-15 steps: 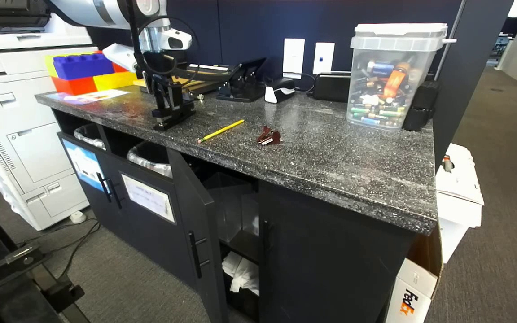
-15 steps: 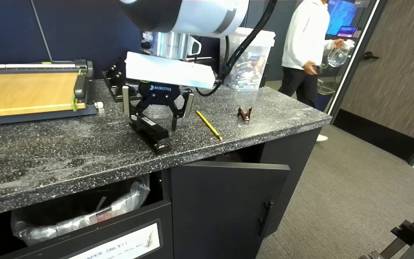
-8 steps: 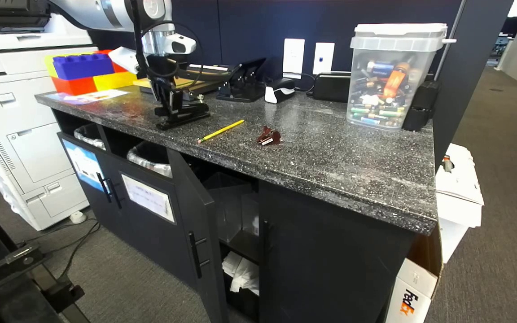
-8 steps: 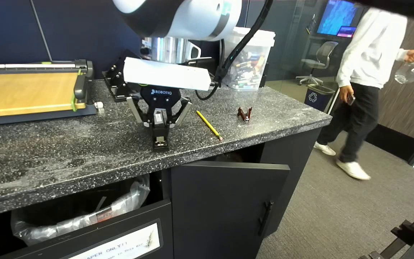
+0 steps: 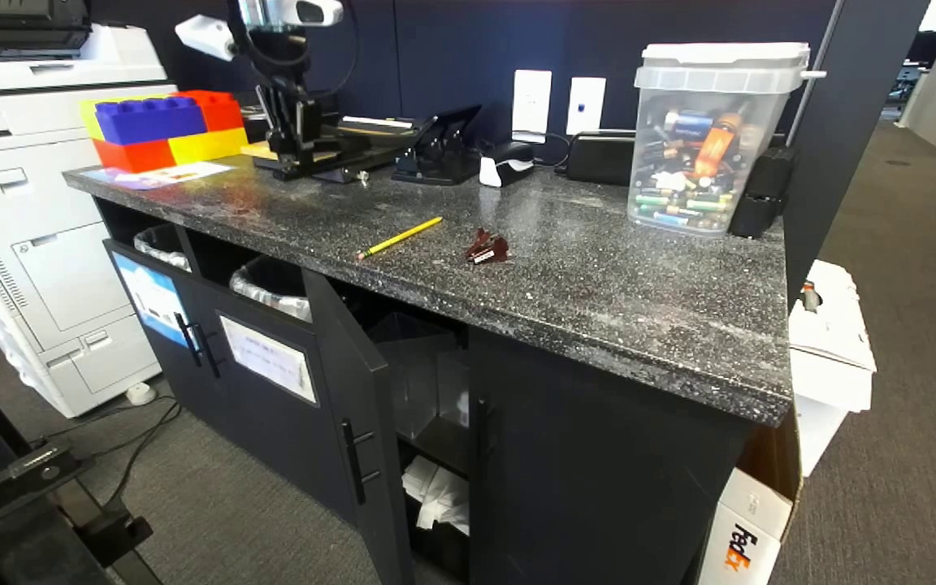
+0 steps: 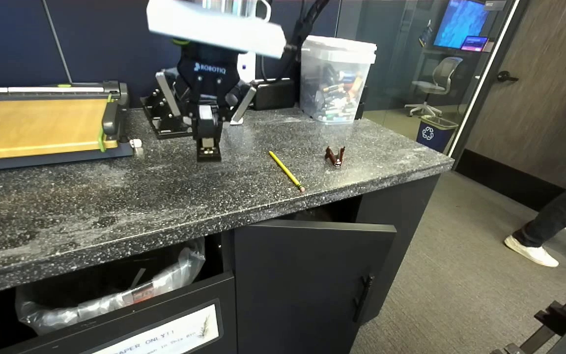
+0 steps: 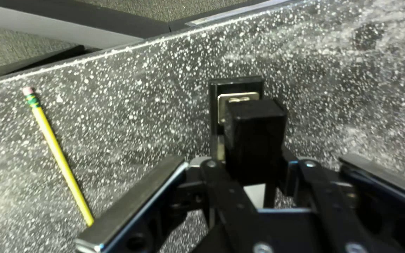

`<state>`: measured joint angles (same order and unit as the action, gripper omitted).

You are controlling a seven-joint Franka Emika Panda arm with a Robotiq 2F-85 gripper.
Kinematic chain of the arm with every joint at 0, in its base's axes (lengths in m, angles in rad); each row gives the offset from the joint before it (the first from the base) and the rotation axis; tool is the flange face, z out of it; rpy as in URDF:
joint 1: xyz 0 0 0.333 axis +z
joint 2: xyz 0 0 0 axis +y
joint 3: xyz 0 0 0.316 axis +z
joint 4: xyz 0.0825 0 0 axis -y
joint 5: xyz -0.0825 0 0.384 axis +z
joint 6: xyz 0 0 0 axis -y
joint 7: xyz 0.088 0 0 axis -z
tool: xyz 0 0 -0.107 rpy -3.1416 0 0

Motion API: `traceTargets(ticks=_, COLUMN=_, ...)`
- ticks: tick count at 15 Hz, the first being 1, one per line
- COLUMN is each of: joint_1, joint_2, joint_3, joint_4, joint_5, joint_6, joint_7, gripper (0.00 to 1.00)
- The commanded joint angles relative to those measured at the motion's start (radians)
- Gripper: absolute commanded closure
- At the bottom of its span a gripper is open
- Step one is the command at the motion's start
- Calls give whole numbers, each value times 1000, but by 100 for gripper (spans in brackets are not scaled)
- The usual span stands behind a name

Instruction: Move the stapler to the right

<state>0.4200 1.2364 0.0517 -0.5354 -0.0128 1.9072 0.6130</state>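
Office copy area, large white copier [image 5: 70,203], paper trimmer [image 6: 37,123] on speckled counter [image 6: 116,196], swivel chair [image 6: 435,86] behind glass [image 6: 381,59]

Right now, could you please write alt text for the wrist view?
The gripper, at the bottom, holds a black stapler with a speckled dark countertop beneath. At the picture's left lies a yellow pencil, its pink eraser toward the top.

Robot gripper [image 5: 296,150] above a speckled countertop [image 5: 598,272], toy bricks [image 5: 151,120] at left, yellow pencil [image 5: 400,238] near a maroon staple remover [image 5: 487,247], lidded tub [image 5: 724,78] of batteries [image 5: 708,158] at right.
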Motion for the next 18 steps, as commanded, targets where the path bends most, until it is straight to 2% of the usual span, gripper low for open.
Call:
traceTargets(ticks=1, joint_1=-89, joint_2=-79, joint_3=-1, joint_4=10, joint_5=15, joint_6=-86, joint_7=-42, gripper=92)
traceTargets(ticks=11, joint_1=-428, joint_2=-72, joint_3=-24, joint_4=42, joint_5=15, joint_6=-165, joint_7=-107, gripper=92)
traceTargets(ticks=14, joint_1=-494, joint_2=-35, joint_3=-25, joint_4=47, joint_5=10, joint_6=-163, joint_7=-130, gripper=92)
traceTargets(ticks=18, joint_1=-525, joint_2=35, joint_3=-33, joint_4=52, joint_5=-5, joint_6=-141, joint_7=-117, gripper=92)
